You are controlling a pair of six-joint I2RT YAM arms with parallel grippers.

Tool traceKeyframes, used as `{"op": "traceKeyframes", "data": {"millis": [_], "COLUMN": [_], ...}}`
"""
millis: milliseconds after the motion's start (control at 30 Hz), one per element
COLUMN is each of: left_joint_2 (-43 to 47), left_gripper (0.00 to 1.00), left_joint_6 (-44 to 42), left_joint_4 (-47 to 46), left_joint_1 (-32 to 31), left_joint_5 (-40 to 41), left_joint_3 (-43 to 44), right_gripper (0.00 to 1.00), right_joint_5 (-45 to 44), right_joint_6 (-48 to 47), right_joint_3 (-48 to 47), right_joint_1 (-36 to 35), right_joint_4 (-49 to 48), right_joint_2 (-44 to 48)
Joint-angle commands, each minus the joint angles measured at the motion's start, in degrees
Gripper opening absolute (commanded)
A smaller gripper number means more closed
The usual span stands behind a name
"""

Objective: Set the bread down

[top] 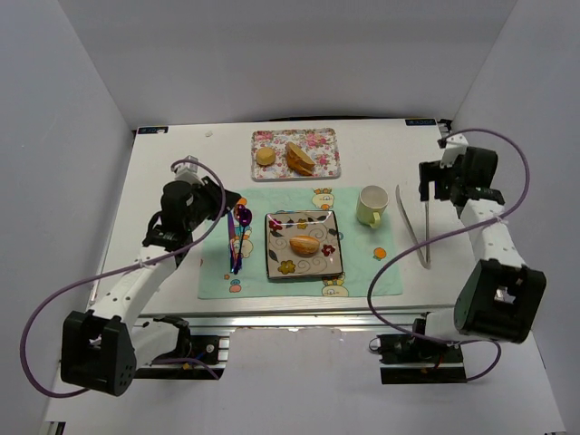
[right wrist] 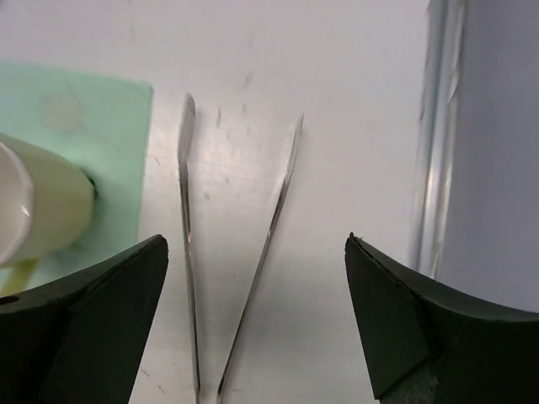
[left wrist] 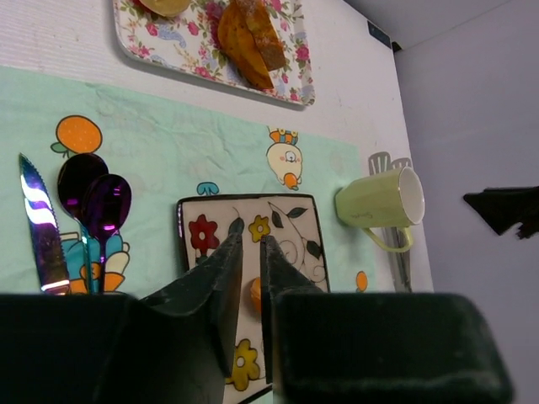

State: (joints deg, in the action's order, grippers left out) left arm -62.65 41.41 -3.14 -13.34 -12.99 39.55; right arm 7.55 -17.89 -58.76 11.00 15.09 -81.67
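Two empty grippers. Our left gripper (left wrist: 251, 231), jaws narrowly apart, points at the bread (left wrist: 254, 295) ahead of its tips on the plate (left wrist: 295, 244); dipping forward could shove it off. Our right gripper (right wrist: 255, 244) gapes wide over tongs (right wrist: 187, 252); lowering could knock the cup (right wrist: 42, 202) beside it.

The white table (top: 217, 149) bears a green placemat (top: 358, 272), a floral tray (top: 322, 140) and, seemingly, metal tongs (top: 425, 256).
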Motion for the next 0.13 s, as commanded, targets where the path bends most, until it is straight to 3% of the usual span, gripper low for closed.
{"op": "traceKeyframes", "data": {"millis": [0, 100], "left_joint_2": [-0.1, -0.1], "left_gripper": [0.23, 0.17], "left_joint_6": [-0.71, -0.63], "left_joint_4": [0.06, -0.12], "left_joint_1": [0.07, 0.07], "left_joint_5": [-1.86, -1.95], "left_joint_3": [2.46, 2.37], "right_gripper": [0.89, 0.9], "right_joint_5": [7.56, 9.14], "right_joint_6": [-1.89, -3.02], "right_joint_3": [-4.34, -5.4], "right_joint_1": [-2.55, -10.02], "right_joint_4": [-3.82, -5.6], "right_joint_2": [5.11, 7.4]}}
